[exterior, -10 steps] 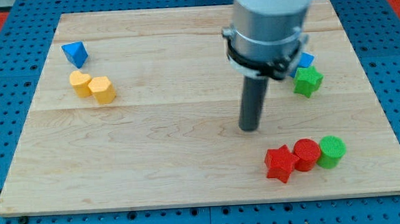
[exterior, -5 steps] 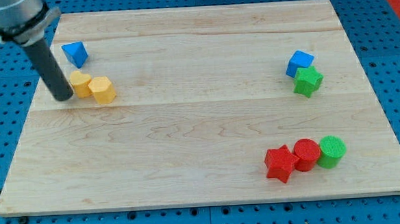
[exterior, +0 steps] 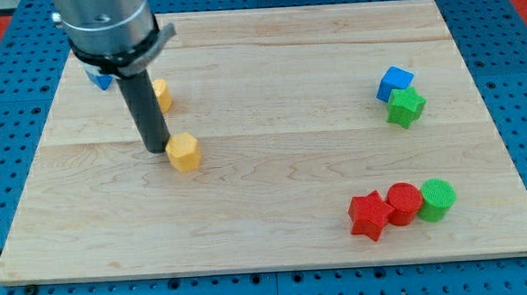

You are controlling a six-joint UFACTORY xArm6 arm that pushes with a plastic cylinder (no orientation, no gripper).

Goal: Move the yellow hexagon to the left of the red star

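The yellow hexagon [exterior: 183, 153] lies on the wooden board [exterior: 275, 201], left of centre. My tip [exterior: 157, 148] touches its left side. The red star [exterior: 371, 216] sits far off at the view's lower right, touching a red cylinder [exterior: 404, 202]. A second yellow block [exterior: 161, 94], its shape unclear, lies just above and is partly hidden behind the rod.
A green cylinder [exterior: 437, 199] stands right of the red cylinder. A blue cube [exterior: 393, 82] and a green star [exterior: 406, 107] sit together at the view's right. A blue block [exterior: 99, 81] at the upper left is mostly hidden behind the arm.
My tip has moved right and down from the left of the two yellow blocks. The hexagon has slid down and right; the other yellow block has shifted right and up.
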